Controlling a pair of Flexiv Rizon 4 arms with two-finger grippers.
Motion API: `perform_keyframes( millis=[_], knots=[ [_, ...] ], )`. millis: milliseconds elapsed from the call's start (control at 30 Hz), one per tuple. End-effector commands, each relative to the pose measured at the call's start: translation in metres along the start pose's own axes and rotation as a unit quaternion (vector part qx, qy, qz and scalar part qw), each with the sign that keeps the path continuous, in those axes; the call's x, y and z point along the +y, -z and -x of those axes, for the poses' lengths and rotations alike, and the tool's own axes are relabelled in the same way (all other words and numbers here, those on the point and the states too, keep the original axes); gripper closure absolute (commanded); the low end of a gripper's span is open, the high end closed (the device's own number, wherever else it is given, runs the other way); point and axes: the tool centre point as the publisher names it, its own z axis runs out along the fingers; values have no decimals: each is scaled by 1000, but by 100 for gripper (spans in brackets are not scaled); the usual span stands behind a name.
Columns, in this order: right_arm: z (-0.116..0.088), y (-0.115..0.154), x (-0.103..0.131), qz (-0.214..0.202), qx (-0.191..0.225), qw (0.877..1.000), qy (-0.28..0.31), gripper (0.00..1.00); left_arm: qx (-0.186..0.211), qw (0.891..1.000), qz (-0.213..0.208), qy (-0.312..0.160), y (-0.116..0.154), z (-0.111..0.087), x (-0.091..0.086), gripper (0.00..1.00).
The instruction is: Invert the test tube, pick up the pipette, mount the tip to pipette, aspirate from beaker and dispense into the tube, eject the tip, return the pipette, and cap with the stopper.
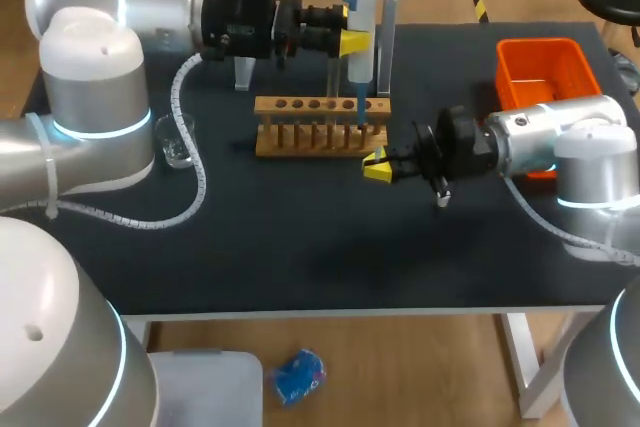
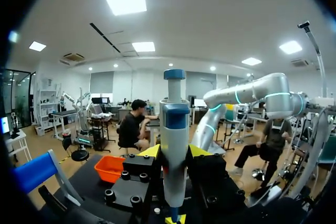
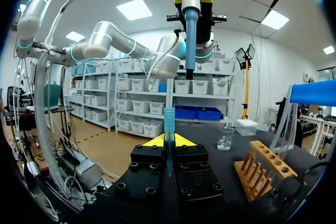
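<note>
While the left end effector [image 1: 353, 43] is clenched on the body of a blue and white pipette [image 1: 362, 17], holding it upright above the back of the dark table [image 1: 300, 247], the right end effector [image 1: 378, 165] sits lower and nearer the front, its yellow-tipped fingers closed from both sides on a slim blue pipette tip [image 3: 169, 127]. In the right wrist view the tip stands upright between the fingers with its wider open end uppermost. The pipette's blue shaft hangs above it but off to one side, pointing down, and a clear gap remains between the two. In the left wrist view the pipette fills the space between the left fingers, with its blue plunger button on top. From above, the left arm enters from the left and the right arm from the right, and the two end effectors lie close together near the middle of the table. A wooden rack [image 1: 320, 127] with a row of holes lies on the table under the pipette, just behind the right end effector. A clear glass beaker [image 1: 177, 141] stands on the table to the left of the rack, close beside the left arm. An orange bin [image 1: 543, 69] sits at the table's back right corner, behind the right arm.
</note>
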Motion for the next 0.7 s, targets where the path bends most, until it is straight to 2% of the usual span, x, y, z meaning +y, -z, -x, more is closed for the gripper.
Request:
perform_keyframes(
  millis=[33,700],
  knots=[
    [3,-6,-1,2,1,1000,2,100,6,1000,2,2,-3,4,1,100],
    [16,-20,9,10,3,1000,23,100,5,1000,0,8,-6,2,6,100]
  ],
)
